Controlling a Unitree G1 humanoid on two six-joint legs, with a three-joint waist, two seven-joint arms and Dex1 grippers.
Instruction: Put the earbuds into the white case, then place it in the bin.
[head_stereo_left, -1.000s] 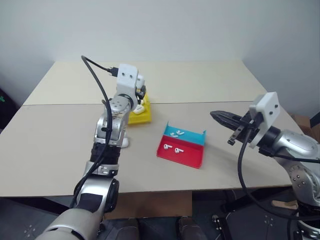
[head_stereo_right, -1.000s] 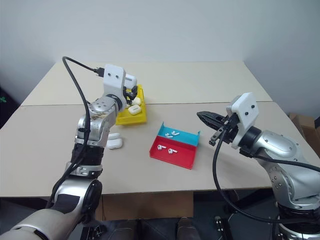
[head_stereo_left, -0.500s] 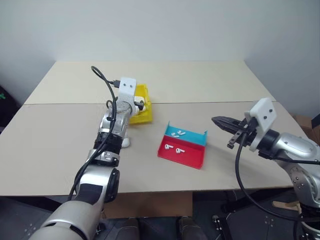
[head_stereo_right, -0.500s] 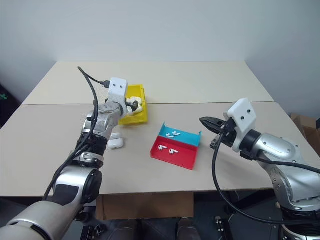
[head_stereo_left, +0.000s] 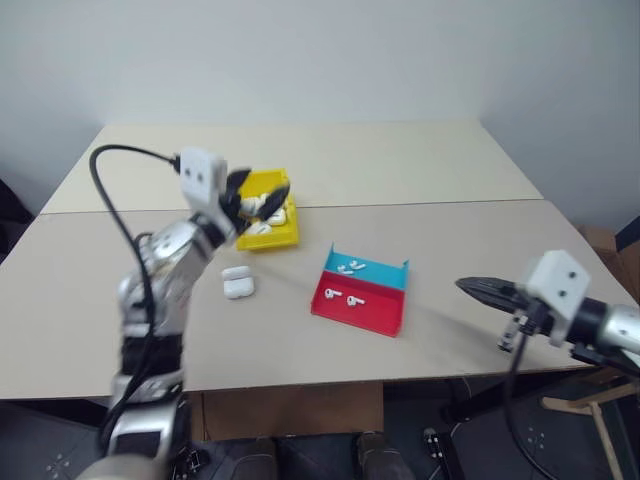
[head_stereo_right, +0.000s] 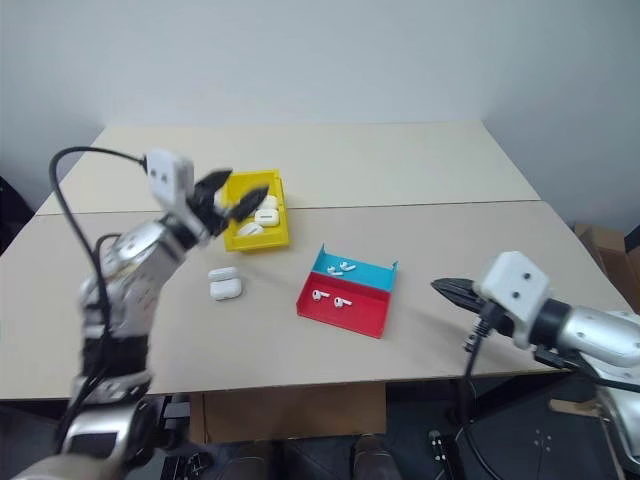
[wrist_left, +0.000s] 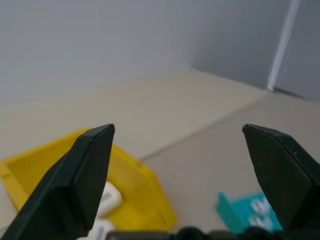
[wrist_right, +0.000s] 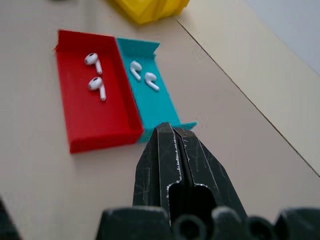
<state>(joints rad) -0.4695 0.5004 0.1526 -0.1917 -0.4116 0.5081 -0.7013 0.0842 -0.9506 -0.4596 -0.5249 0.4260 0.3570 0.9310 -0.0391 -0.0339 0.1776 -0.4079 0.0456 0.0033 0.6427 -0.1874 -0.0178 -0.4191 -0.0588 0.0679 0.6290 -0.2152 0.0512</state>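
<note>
The earbuds (head_stereo_left: 345, 282) lie in the red-and-blue tray (head_stereo_left: 383, 319) near the middle of the table (head_stereo_left: 480, 170) in the left eye view, two in the red half and two in the blue. At ten o'clock from the tray sits the yellow bin (head_stereo_left: 281, 235), holding several white cases. Two more white cases (head_stereo_left: 238, 282) rest on the table at nine o'clock from the tray. The left gripper (head_stereo_left: 257, 198), spread wide and empty, hangs over the bin. The right gripper (head_stereo_left: 478, 288), pressed together, hovers at three o'clock from the tray.

The left wrist view shows the spread fingers (wrist_left: 82, 175) above the bin's yellow wall.

The right wrist view looks along the shut fingers at the tray. The next pick would likely go best with the fingers opened only slightly, closing on one earbud's stem.

No writing or brand can be read.
</note>
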